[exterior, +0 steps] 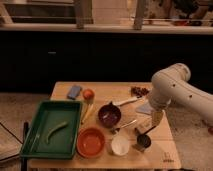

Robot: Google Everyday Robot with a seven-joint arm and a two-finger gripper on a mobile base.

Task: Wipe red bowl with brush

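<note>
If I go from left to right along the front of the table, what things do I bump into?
Green tray → red bowl → small white cup → black-handled metal cup. The gripper hangs over the table's right side, just behind that last cup.

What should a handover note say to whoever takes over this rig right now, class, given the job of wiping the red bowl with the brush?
End effector: over the table's right side, above the metal cup, apart from both job items.
Brush: lying on the table beside the maroon bowl.
Red bowl: near the front edge, right of the green tray.
Done: nothing yet.
Left: grasp the brush, wipe the bowl.
</note>
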